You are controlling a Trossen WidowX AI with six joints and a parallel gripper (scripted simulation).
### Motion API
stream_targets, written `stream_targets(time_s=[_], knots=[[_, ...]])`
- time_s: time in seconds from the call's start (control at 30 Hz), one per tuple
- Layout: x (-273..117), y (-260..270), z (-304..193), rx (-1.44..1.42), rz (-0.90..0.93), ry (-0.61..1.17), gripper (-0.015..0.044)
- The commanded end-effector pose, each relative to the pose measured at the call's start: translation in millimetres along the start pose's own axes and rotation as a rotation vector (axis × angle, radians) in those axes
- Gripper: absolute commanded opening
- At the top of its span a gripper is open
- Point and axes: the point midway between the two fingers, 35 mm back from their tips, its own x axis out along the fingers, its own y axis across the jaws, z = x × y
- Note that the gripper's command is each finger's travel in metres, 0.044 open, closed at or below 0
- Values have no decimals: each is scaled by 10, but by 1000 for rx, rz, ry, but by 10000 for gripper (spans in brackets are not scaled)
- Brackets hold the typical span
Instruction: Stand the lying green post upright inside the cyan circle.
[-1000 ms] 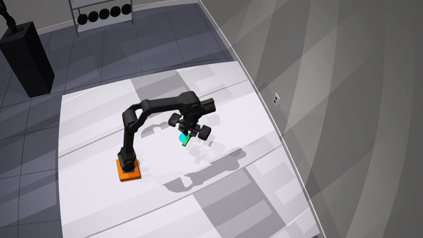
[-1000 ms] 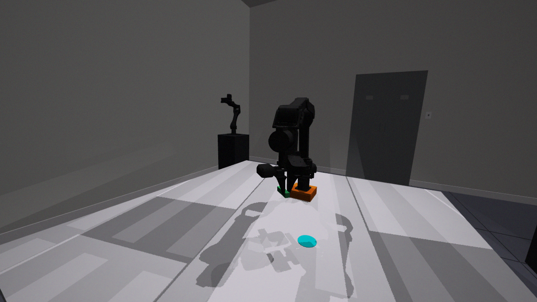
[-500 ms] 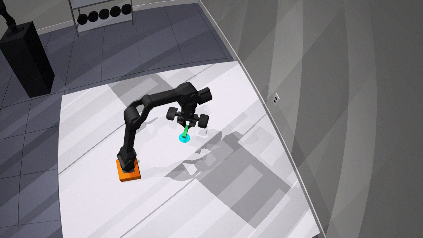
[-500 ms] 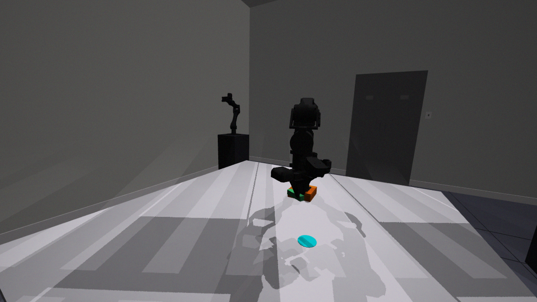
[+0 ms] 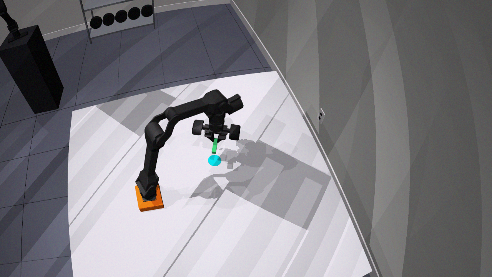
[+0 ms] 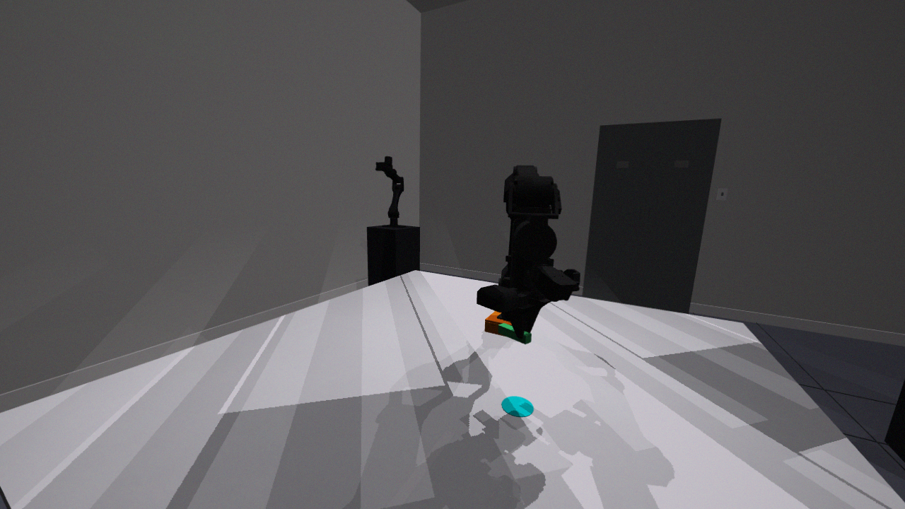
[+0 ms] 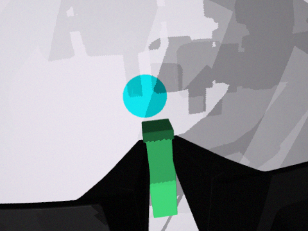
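Grasping the post in the claw, with a black finger pressed to each side. Held up off the table, closer to lying than to standing. Pointed, in the wrist view, with its dark green end towards the circle. Kept apart from the circle, with cyan partly shaded.

Further out: joined to the arm, black, bent above the table. Mounted on an orange block.

Beyond the table: fitted with a second arm, black, atop a pedestal. Stocked, in the top view, with five black discs on a rack. Bounded by grey walls, with a dark door in the exterior view.
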Motion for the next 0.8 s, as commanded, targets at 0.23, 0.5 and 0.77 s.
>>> stream_targets(time_s=[0.23, 0.5, 0.77], knots=[[85, -51, 59, 33, 6, -76, 23], [145, -95, 103, 59, 9, -136, 23], [198, -139, 143, 83, 11, -196, 23]])
